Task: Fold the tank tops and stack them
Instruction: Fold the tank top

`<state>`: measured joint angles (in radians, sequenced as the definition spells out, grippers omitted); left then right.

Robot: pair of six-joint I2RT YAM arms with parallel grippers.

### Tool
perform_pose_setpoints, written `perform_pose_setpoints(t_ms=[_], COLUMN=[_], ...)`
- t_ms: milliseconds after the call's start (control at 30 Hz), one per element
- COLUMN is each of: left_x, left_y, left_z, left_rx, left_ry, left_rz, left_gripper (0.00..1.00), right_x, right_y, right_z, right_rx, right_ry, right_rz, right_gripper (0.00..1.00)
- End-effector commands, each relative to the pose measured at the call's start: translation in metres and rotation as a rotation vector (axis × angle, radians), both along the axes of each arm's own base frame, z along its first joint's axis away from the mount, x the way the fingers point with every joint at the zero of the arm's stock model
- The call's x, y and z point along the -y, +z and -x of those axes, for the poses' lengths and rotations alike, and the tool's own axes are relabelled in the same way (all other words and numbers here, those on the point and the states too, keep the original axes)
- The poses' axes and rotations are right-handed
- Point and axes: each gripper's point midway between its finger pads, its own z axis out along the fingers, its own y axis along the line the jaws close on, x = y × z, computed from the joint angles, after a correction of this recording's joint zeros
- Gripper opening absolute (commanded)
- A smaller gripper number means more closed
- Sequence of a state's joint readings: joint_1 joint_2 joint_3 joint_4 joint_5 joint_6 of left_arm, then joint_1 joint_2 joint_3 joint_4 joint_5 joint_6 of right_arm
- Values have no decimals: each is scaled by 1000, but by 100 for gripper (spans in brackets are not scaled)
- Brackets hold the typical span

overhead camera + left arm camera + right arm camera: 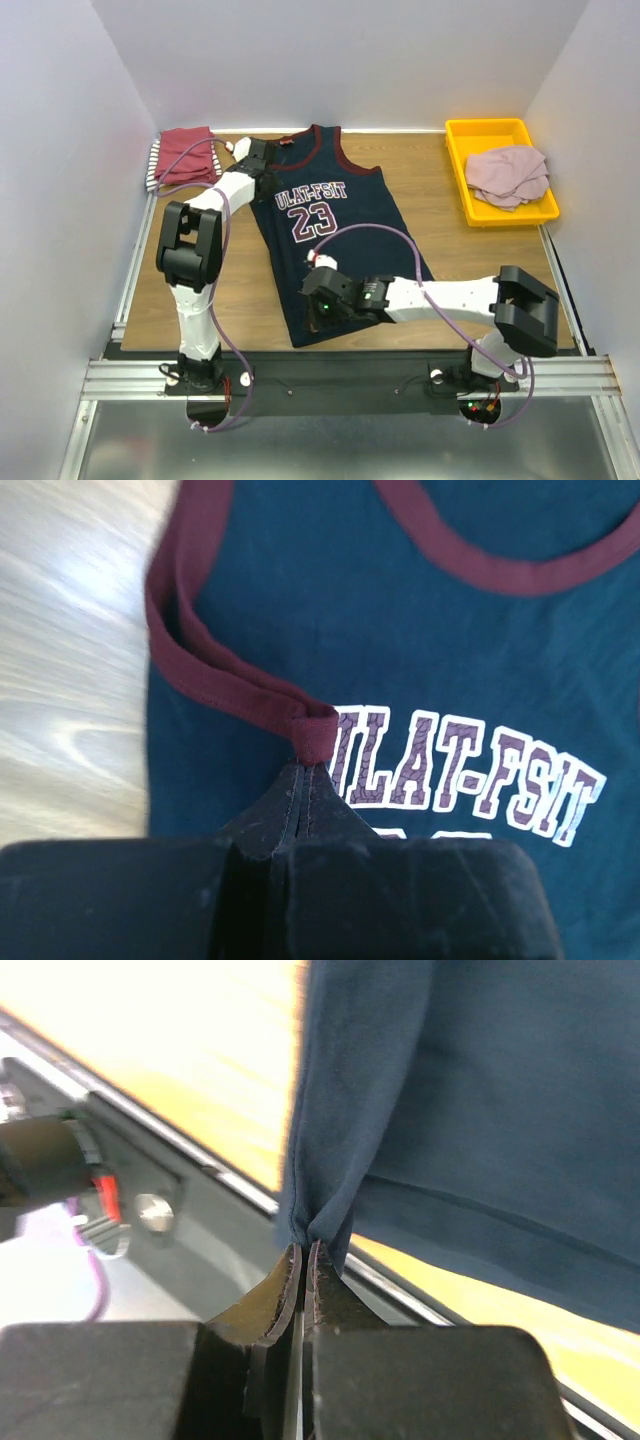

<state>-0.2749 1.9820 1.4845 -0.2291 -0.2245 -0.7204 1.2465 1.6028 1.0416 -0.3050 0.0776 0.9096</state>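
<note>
The navy jersey (335,235) with maroon trim and white 23 lies spread on the table. My left gripper (256,155) is shut on its maroon shoulder strap (312,730) at the jersey's far left. My right gripper (322,305) is shut on the navy hem (320,1215) at the near left corner, lifted above the table's front edge. A folded dark-red top (190,155) lies on a black-white striped one (154,165) at the far left corner. A dusty-pink top (508,175) lies crumpled in the yellow tray (456,150).
The metal rail (340,375) runs along the table's near edge, just below the right gripper. White walls close in the left, back and right sides.
</note>
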Motion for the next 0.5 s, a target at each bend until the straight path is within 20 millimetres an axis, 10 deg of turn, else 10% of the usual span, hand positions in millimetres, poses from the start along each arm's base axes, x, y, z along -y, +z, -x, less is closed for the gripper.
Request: perform_pose_setpoints(t_ms=[0, 467], left_x=[13, 54], left_y=[13, 19], left_z=[-13, -25], left_rx=[41, 65], left_ry=[10, -35], left_rz=[14, 18], left_gripper=[0, 0], right_x=[15, 59], right_y=[7, -4], right_z=[-11, -15], right_rx=[13, 3], right_ry=[-73, -187], right_rz=[-39, -50], right_gripper=[0, 0])
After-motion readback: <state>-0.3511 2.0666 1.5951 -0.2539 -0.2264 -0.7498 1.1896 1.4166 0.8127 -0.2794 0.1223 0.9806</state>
